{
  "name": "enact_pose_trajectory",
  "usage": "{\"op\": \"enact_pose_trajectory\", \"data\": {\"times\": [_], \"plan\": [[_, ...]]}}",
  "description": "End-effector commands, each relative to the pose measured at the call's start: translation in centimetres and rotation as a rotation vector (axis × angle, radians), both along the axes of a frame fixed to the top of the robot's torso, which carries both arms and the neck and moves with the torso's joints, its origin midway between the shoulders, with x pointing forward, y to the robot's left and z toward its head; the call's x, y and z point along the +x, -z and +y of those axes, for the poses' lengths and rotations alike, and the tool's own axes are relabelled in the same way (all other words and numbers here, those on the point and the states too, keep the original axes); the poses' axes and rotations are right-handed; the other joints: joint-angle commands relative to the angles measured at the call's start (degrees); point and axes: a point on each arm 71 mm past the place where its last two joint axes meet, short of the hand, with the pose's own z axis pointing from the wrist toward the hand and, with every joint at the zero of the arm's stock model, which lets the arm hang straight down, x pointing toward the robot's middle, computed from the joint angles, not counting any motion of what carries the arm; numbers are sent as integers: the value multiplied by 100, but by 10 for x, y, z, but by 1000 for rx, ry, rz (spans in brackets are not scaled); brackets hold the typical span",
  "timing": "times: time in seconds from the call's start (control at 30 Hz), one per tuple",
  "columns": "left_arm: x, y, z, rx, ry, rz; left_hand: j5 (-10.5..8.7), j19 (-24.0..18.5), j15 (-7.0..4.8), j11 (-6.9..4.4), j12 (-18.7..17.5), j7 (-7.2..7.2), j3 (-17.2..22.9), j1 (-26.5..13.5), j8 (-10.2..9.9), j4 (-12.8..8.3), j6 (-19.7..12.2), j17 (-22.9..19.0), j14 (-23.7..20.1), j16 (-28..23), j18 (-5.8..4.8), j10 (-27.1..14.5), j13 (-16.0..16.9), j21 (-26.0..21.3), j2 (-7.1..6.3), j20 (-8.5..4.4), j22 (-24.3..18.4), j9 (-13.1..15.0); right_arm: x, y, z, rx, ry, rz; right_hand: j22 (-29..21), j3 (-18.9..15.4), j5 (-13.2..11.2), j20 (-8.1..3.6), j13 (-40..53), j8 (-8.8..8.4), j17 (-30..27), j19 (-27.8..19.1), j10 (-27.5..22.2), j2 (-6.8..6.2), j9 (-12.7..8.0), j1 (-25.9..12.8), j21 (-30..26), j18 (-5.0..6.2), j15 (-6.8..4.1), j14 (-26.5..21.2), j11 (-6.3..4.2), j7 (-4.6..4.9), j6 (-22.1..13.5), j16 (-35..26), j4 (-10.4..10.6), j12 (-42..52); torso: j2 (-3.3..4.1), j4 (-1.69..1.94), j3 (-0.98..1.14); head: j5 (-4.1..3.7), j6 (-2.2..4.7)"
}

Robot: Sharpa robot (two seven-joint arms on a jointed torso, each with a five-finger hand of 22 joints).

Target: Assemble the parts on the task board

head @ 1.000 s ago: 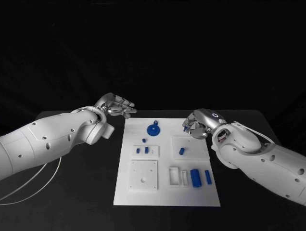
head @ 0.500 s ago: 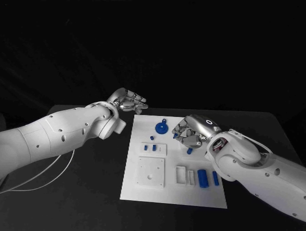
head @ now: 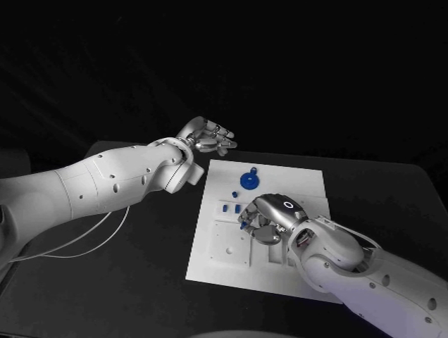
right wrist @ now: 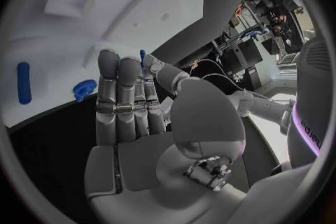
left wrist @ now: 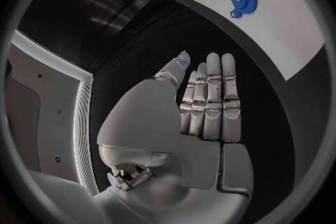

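A: What differs from half a second ago, starting at the left?

B: The camera has swung, so the whole picture has shifted. The left silver robot hand (head: 210, 135) hangs above the black counter (head: 132, 260) by the far left corner of the white rectangular task board (head: 285, 184), much as before. In its wrist view its fingers (left wrist: 210, 95) lie straight and side by side, holding nothing.

A: And the parts?

B: The round blue gear-shaped part (head: 249, 180) lies where it did, near the board's far edge, with a small blue peg (head: 233, 193) just beside it. Two small blue pieces (head: 228, 208) stand in a raised white block nearer the robot.

A: The right side?

B: The right silver robot hand (head: 265, 222) has moved from the board's right edge to over its middle, low above the recessed blocks. Its fingers (right wrist: 120, 95) lie straight and together in its wrist view, with a small blue part showing at the thumb tip, most likely held. Whether it touches the board, I cannot tell.
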Motion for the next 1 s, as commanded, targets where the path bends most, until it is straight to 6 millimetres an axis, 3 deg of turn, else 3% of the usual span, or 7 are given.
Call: {"op": "enact_pose_trajectory", "data": {"times": [0.03, 0.27, 0.4, 1.0], "plan": [[-1, -3, -4, -24, 5, -26, 31, -7, 13, -13, -15, -12, 24, 5, 1, -16, 32, -10, 3, -24, -50, 9, 4, 12, 25, -11, 9, 3, -4, 5, 5, -34, -39, -43, 10, 14, 31, -34, 9, 20, -5, 111, 18, 24, 12, -15, 25, 105, -49, -9, 20, -12, 39, 0, -15, 25, -1, -5, -9, 51, -35], [-2, -3, -7, -33, 21, -19, 36, -31, 20, -12, -15, -9, 31, 7, 0, -29, 27, -18, -18, -43, -51, 12, 4, 4, 27, -5, 21, 2, -6, 17, 7, -60, -30, -41, 97, 61, 44, -37, 11, 20, -18, 116, 34, 1, 24, -27, 52, 111, -54, -11, 19, -15, 54, 29, -35, 24, -3, -5, -16, 101, -93], [-2, -3, -8, -34, 24, -16, 36, -31, 20, -12, -15, -9, 31, 8, 0, -30, 27, -19, -19, -43, -51, 12, 4, 4, 27, -5, 21, 2, -9, 22, 10, -74, -39, -31, 104, 65, 48, -37, 11, 20, -21, 117, 33, 1, 25, -33, 51, 111, -55, -12, 19, -15, 55, 33, -33, 24, 0, 4, -7, 120, -131], [-1, -1, -8, -41, 30, 12, 32, -47, 31, -2, -18, -6, 27, -38, -1, -23, 11, -24, -26, -57, -50, -14, 4, -1, 34, 7, 38, 2, -10, 31, 7, -119, -16, -31, 148, 86, 58, -44, 11, 19, -40, 128, 40, -4, 32, -49, 32, 115, -63, -17, 16, -18, 58, 57, -49, 24, -3, -7, -10, 93, -200]]}}
